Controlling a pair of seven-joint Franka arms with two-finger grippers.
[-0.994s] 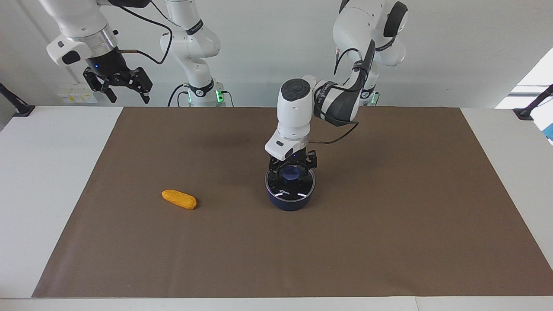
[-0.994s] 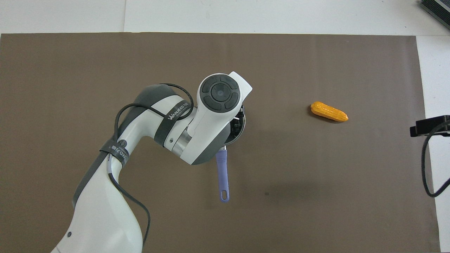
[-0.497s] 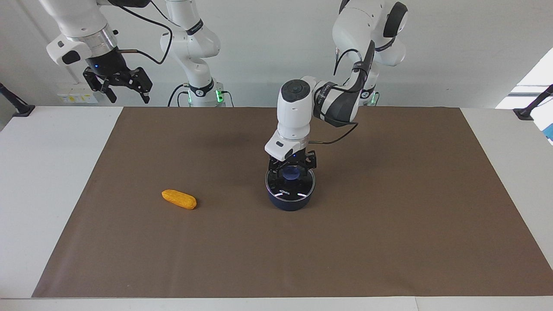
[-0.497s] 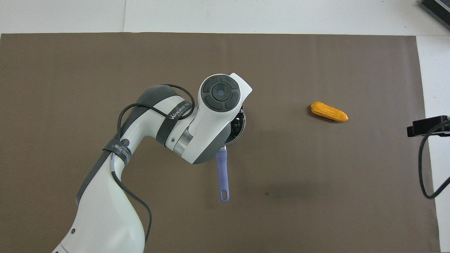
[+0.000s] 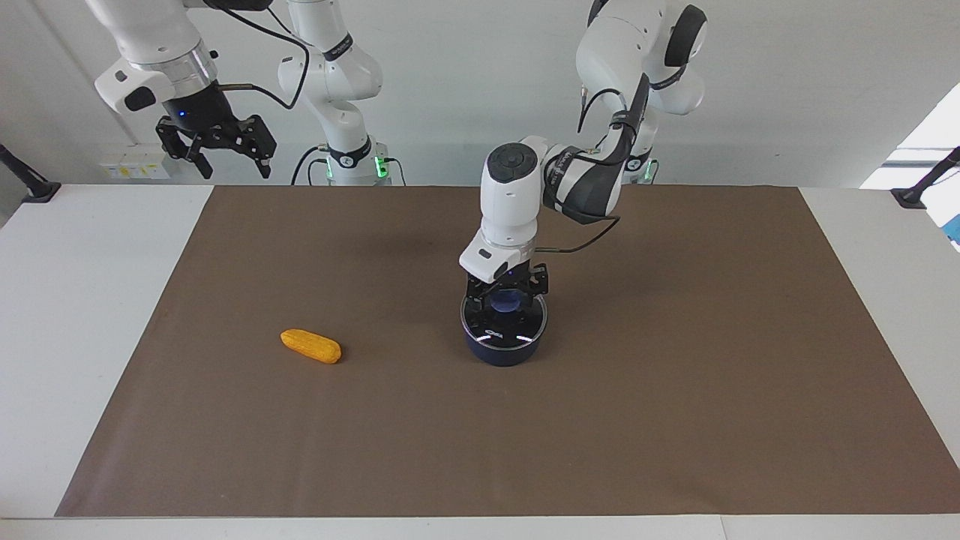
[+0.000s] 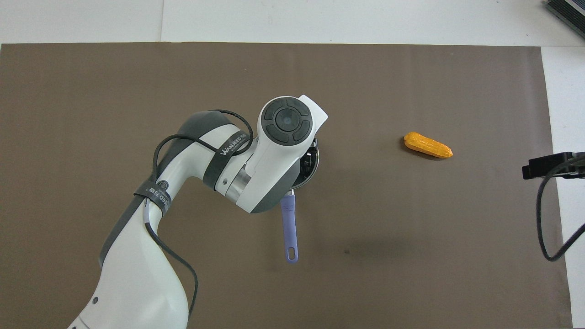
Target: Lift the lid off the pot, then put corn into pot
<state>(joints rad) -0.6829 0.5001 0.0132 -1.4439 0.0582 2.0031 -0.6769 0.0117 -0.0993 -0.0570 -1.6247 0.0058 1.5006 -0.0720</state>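
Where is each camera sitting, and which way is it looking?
Facing view: high up across the table, looking at the robots; both arms show, the left gripper at the lid on the pot, the right gripper waiting raised at the right arm's end of the table.
Overhead view: high above the robots' end, looking steeply down; the left arm covers most of the pot.
Both views show the corn and the brown mat.

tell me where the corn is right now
The corn lies alone on the brown mat, beside the pot toward the right arm's end of the table, in neither hand.
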